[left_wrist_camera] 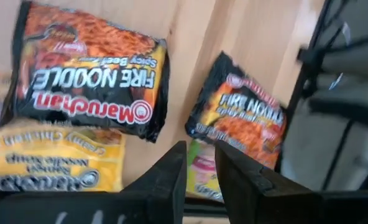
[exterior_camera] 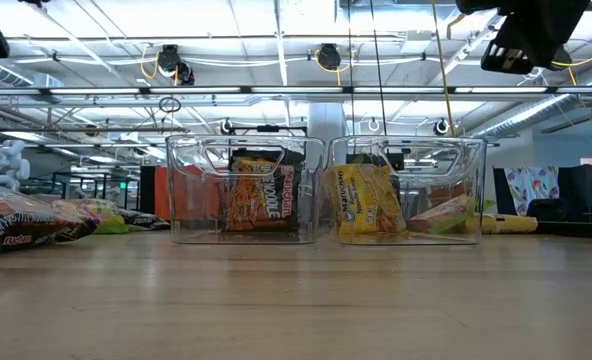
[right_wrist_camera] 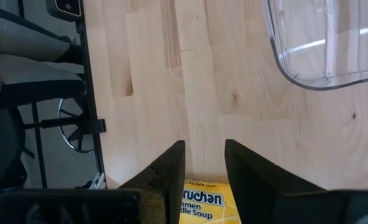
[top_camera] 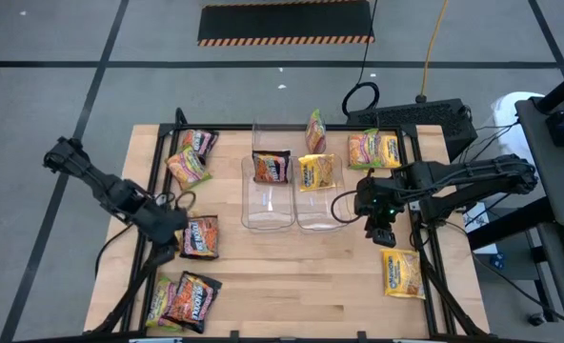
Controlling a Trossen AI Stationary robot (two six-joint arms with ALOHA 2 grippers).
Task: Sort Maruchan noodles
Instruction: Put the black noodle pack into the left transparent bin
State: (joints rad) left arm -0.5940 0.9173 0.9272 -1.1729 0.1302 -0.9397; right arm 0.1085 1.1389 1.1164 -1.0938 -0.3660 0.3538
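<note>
Noodles are spread over the table [top_camera: 292, 286]: one dark packet [top_camera: 271, 168] stands in the left bin [top_camera: 268, 211], one yellow packet [top_camera: 316, 171] in the right bin [top_camera: 320, 214], the rest loose. Loose ones: a cluster at the table's left edge near the back [top_camera: 189, 160], a dark one mid-left [top_camera: 200, 237], a pile at the front-left corner [top_camera: 185, 300], a pink-green one behind the bins [top_camera: 315, 129], a pink-green and yellow pair at back right [top_camera: 374, 149], and a yellow one at front right [top_camera: 402, 273].

We read this as mid-sort, between picks, with most packets not yet binned.

Left gripper [top_camera: 172, 221] hangs just beside the mid-left dark packet. Its fingers [left_wrist_camera: 171, 180] stand a narrow gap apart with nothing between them. Its wrist view looks at two dark packets [left_wrist_camera: 87, 68] [left_wrist_camera: 243, 118] and a yellow one [left_wrist_camera: 53, 162].

Right gripper [top_camera: 379, 229] sits above the table just right of the right bin, fingers [right_wrist_camera: 168, 171] parted and empty. The front-right yellow packet [right_wrist_camera: 209, 202] shows between them in its wrist view, farther down.

Next, as we judge it:
- Right: descend over the yellow packet, straddle an edge, close, carry to the right bin.
- Left: take a dark packet for the left bin.
- Flat, slick packets will need a low approach to get a pinch.
</note>
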